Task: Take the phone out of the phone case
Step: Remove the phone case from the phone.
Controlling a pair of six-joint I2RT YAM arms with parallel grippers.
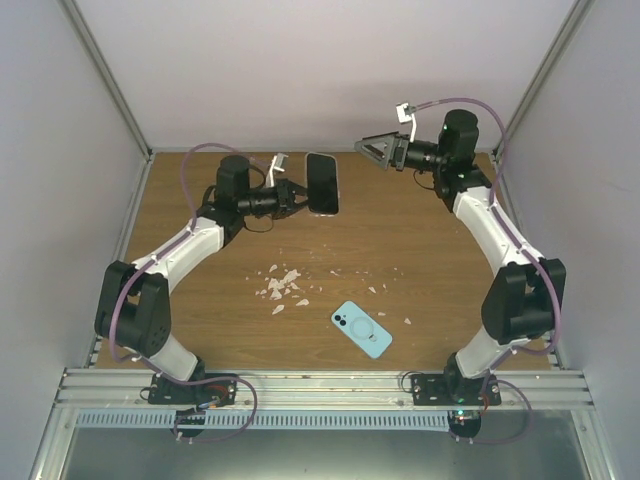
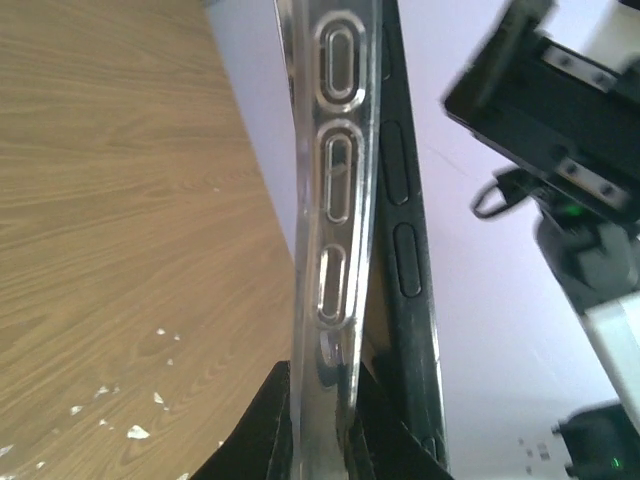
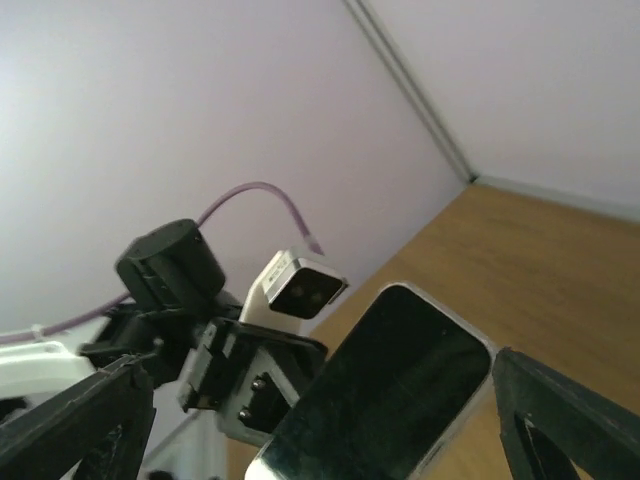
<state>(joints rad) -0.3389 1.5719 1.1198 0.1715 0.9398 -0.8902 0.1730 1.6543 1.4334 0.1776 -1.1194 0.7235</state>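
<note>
**Left arm holds the cased phone up, right arm waits open beside it**

Nearest the arm bases, a blue slab (image 1: 361,329) shaped like a phone lies flat on the table (image 1: 420,230), slightly right of centre. Whether it is a handset or only a shell, I cannot tell. Just beyond it and a little to the left is a scatter of white crumbs (image 1: 281,286) on the wood.

Farther back, the left end effector (image 1: 298,197) is clamped on the case at the lower end of the phone (image 1: 322,183), holding it off the table with its dark screen showing from above. From the left wrist camera the phone is seen edge-on. The clear case (image 2: 338,200), with its moulded button covers, runs along the dark edge, but only the case sits between the two black fingers. Toward the bottom of that view the case appears to stand slightly away from the phone's edge.

Farthest back, near the rear wall, the right end effector (image 1: 372,150) hangs in the air just right of the phone's top end. Its jaws are spread wide and grip nothing. In its own camera the fingers (image 3: 80,420) frame the phone's glossy face without touching it.
</note>
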